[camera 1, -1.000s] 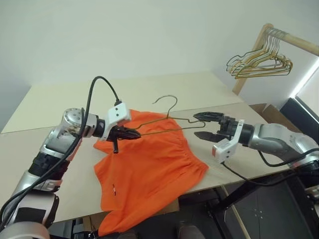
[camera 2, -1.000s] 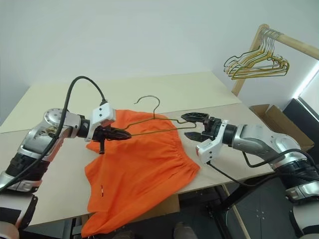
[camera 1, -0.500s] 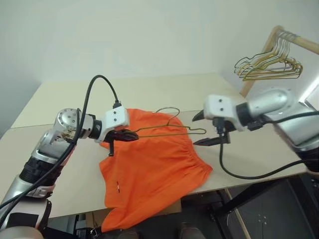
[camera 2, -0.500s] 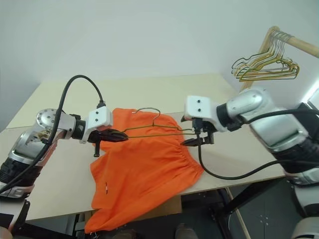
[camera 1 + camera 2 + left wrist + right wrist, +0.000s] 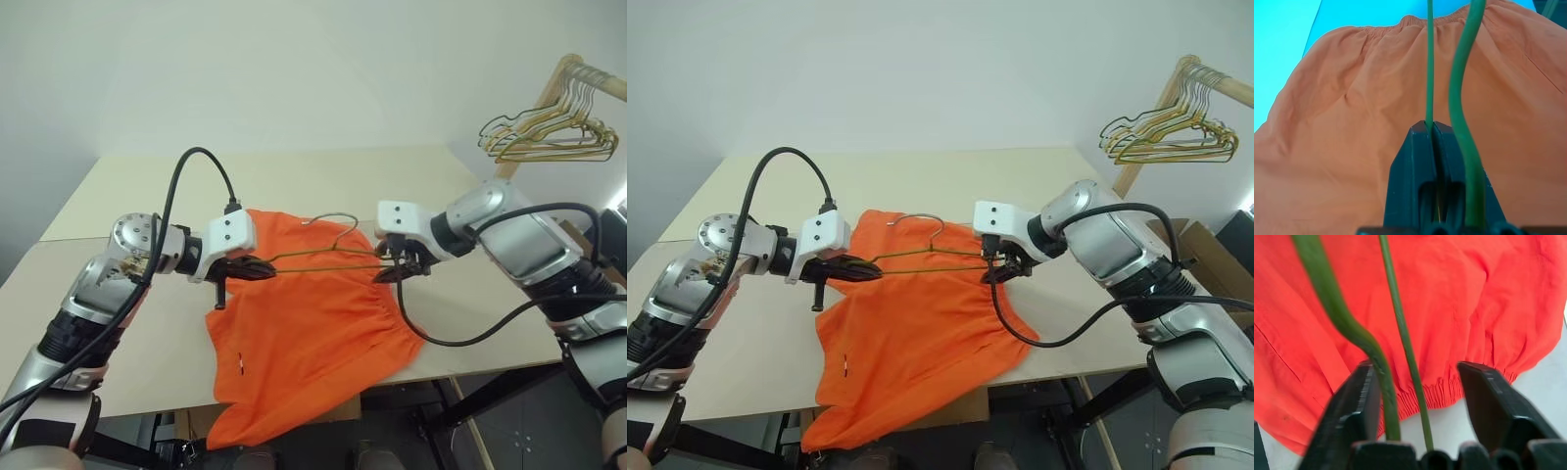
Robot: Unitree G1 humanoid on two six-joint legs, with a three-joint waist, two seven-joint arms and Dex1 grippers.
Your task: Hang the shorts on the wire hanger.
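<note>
The left gripper [image 5: 1431,128] is pinching one end of the wire hanger [image 5: 328,257], fingers fully closed on the wire. The right gripper [image 5: 1418,382] is straddling the hanger's other end, fingers partly apart with both wires between them. The hanger is hovering above the shorts [image 5: 304,333], which are lying on the table [image 5: 127,333] and drooping over its near edge.

We see two arms of silver-grey metal shells with black joint bands. Each wrist carries a white boxy camera housing, one on the left arm [image 5: 228,232], one on the right arm [image 5: 398,215], with two dark screw dots. A thick black cable [image 5: 196,162] loops from the left housing; another hangs from the right. Both grippers' fingers are glossy black wedges.
</note>
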